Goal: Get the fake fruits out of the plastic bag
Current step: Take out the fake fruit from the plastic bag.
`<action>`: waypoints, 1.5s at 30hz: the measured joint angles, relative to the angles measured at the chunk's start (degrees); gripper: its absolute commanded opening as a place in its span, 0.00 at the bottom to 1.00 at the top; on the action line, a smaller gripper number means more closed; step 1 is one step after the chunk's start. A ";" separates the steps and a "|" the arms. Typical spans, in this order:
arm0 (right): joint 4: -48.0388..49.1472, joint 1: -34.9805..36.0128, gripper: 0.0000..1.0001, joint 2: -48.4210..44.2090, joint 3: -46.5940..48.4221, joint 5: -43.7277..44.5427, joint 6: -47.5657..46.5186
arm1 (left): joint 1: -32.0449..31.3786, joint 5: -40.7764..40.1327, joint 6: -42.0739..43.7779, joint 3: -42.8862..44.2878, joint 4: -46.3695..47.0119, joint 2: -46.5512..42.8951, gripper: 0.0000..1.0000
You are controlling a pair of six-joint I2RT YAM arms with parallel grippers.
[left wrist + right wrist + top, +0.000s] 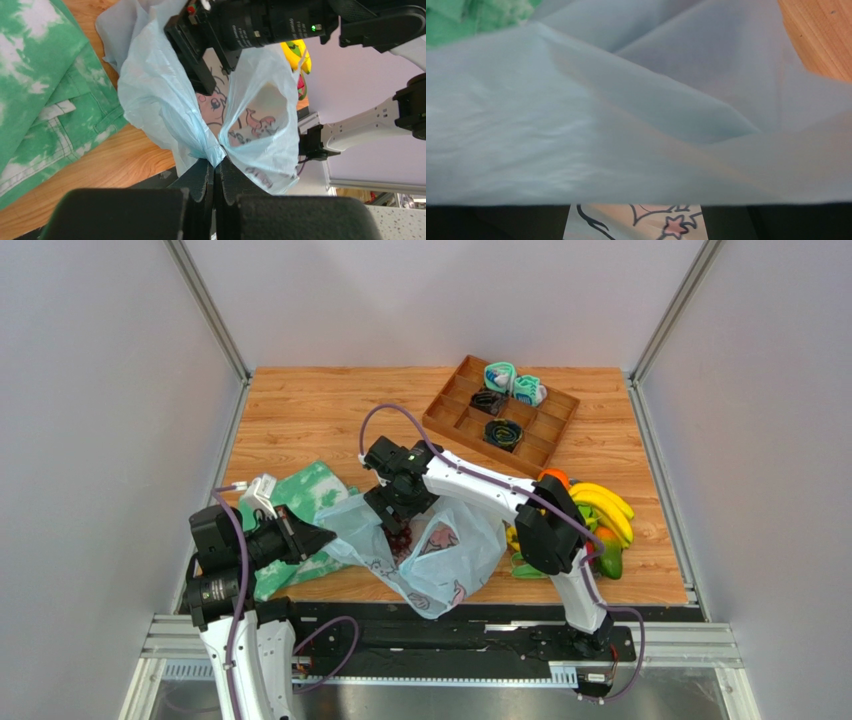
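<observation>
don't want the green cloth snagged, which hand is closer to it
Left. The left hand sits over the right edge of the green cloth, shut on the plastic bag. The right hand is farther right, open at the bag's mouth.

Crinkly translucent plastic bag (450, 555), grained wooden table (300, 410), mottled cloth (312, 490).

Pale-blue printed plastic bag (450, 560) lies crumpled, purple grapes (400, 538) at its mouth, banana bunch (605, 508) lying nearby.

Right fingers (396, 524) reach into the plastic bag (450, 562), purple grapes (401, 541) just beside them.
</observation>
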 measured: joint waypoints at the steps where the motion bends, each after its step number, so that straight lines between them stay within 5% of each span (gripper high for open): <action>1: -0.02 0.00 0.85 1.18 0.70 0.55 0.11 | 0.00 -0.11 0.24 0.00 -0.55 -0.17 0.00; 8: 0.98 0.00 0.72 6.16 5.64 1.11 -0.76 | 0.00 -0.33 0.55 0.00 -1.55 -0.98 0.00; 14: 3.30 -0.02 0.40 10.38 9.57 -8.24 -4.63 | 0.00 -0.31 0.48 -0.13 -1.38 -1.01 0.00; 15: 3.72 -0.02 0.28 10.84 9.97 -10.16 -5.42 | 0.00 -0.31 0.48 -0.22 -1.31 -1.01 0.00; 19: 4.02 0.00 0.11 11.54 11.10 -14.84 -8.28 | 0.00 -0.33 0.44 -0.57 -1.22 -0.90 0.00; 26: 2.99 -0.31 0.06 8.15 9.90 -16.94 -15.52 | 0.00 -0.02 0.20 -0.57 0.42 0.00 0.00; 39: -7.37 0.07 0.00 -28.87 -1.86 -22.64 -32.33 | -1.07 2.14 -7.85 -2.03 18.97 5.95 0.00; 45: -13.09 0.96 0.00 -29.75 3.72 -23.82 -38.49 | -4.04 2.29 -9.09 0.04 24.55 13.25 0.00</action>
